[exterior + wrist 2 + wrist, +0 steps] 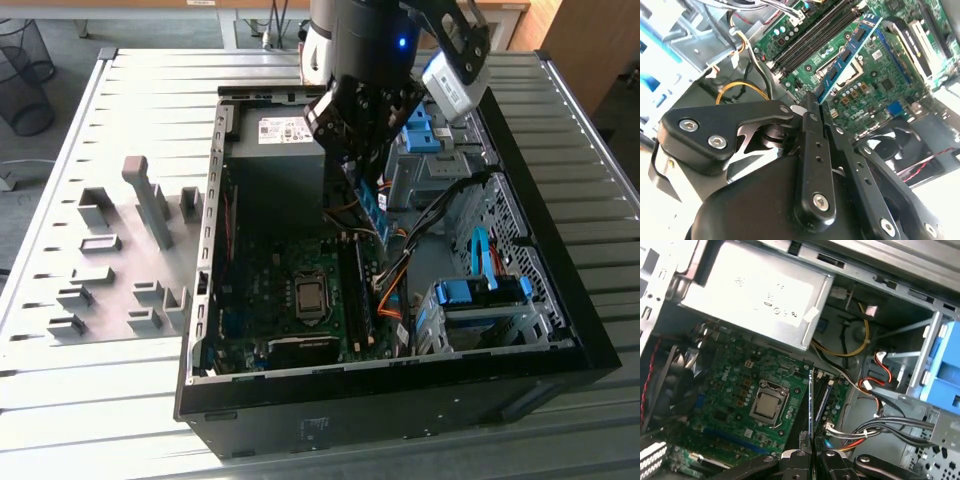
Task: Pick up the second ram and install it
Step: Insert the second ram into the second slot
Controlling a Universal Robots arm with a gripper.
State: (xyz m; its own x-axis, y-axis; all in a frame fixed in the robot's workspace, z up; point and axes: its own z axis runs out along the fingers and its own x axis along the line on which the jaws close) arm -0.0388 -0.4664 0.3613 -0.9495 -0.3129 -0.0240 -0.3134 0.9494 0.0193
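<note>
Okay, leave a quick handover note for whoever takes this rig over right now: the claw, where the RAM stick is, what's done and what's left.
Claw: shut on the second ram, gripping one end of the blue stick; it juts out over the motherboard.
Position: in the exterior view the arm holds the stick inside the open computer case, above the board.
Done: stick picked up and carried over the memory slots.
Left: it is not seated; in the first wrist view it shows edge-on above the slots, next to the processor socket.
</note>
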